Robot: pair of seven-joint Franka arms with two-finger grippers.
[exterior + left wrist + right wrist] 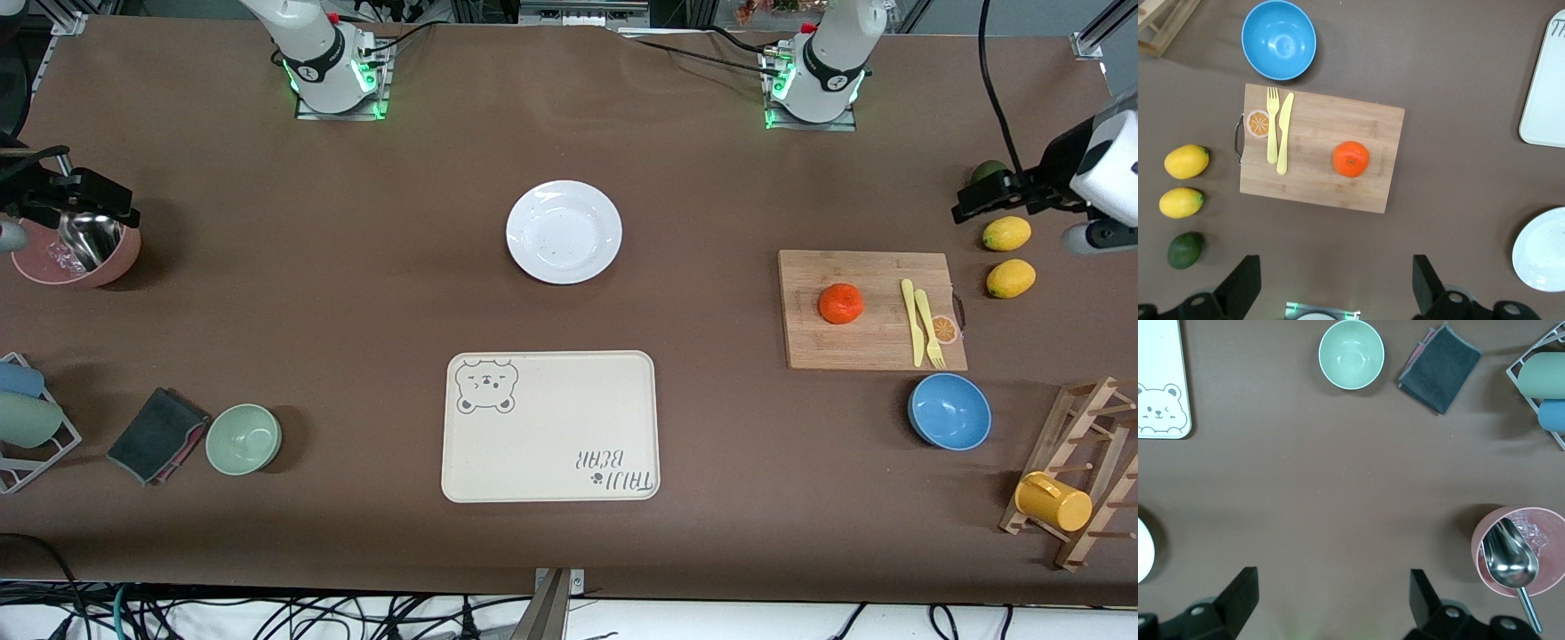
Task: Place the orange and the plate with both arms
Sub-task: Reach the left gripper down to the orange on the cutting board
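Covering everything, brown table (356,293).

Two white arms (311,44) with black joint bands, green lights glowing at the bases (338,102). Red buttons, black cables trailing. Grippers black; left wrist (1102,169) white-cased.

"TAIJI BEAR" on the cream tray (551,427)
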